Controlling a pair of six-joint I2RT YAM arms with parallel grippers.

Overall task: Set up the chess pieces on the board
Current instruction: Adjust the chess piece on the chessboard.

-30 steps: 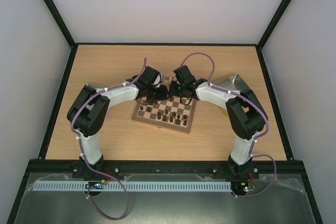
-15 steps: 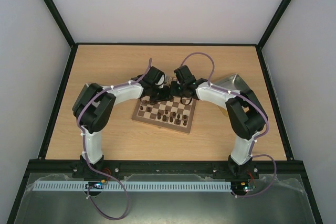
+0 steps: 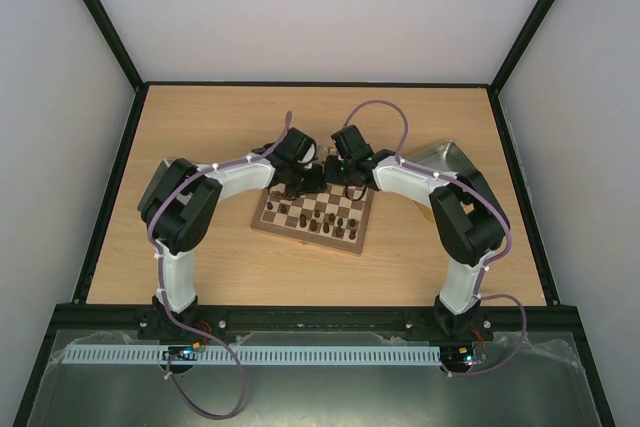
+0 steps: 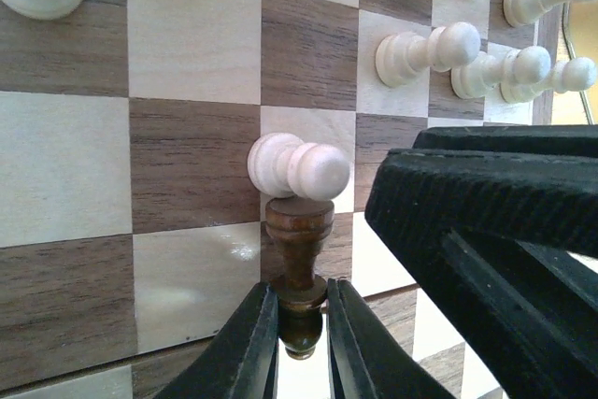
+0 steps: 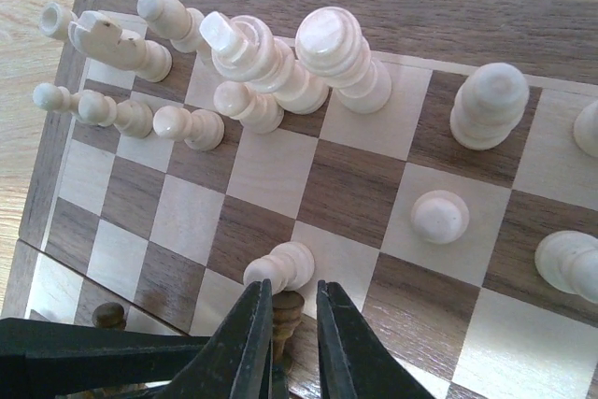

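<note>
Top view: the board (image 3: 313, 217) is seen w/ dark pieces (image 3: 330, 218) stood on its near half. The left gripper (image 3: 300, 179) and right gripper (image 3: 341, 183) are held close together over its far edge, so the far rows are hidden. A metal tray (image 3: 447, 155) lies right of the board, contents not made out. Left wrist: a dark pawn (image 4: 297, 245) is clamped at its head by nearly closed jaws. Its long axis is set along the fingers, base aimed at a cream pawn (image 4: 297, 166) just beside it, mid-board, w/ the right gripper crowded in alongside. Right wrist: jaws are narrowed to a slit w/ a brown pawn (image 5: 285, 313) seen in it; grip can't be told. Cream pieces (image 5: 332, 58) are ranked along the board's far rim.
</note>
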